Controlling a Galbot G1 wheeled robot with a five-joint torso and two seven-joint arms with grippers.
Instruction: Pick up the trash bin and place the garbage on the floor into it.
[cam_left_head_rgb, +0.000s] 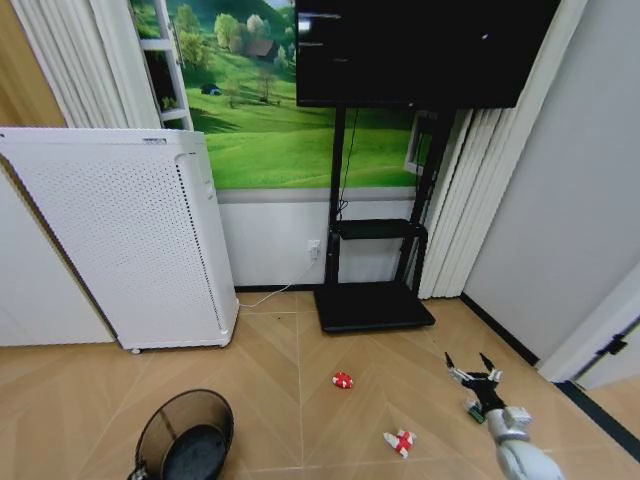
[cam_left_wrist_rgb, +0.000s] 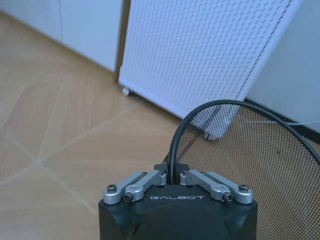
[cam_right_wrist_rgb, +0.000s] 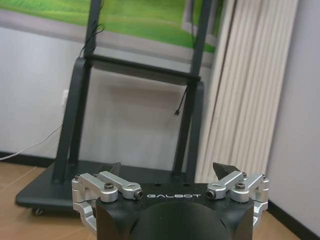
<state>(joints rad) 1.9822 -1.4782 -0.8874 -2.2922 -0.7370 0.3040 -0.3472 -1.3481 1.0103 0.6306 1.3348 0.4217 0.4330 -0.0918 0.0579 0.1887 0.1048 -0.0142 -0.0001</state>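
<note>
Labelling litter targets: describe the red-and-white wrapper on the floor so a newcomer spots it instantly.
Start at the black TV stand against the wall, then move down the wooden floor toward the robot. Past the small red-and-white lump lies the wrapper wad, nearer the camera. Like the small lump, it is red and white; the right end effector hovers further right.

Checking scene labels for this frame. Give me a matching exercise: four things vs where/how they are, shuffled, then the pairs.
Things:
1. trash bin
2. right gripper
3. red-and-white wrapper
4. left gripper

States:
A. lying on the floor, clear of both grippers
B. open, above the green-labelled bottle
C. shut on a thin black rim
D. held tilted by its rim, near the white appliance

Pairs: 1-D, 2-B, 3-A, 4-C
</note>
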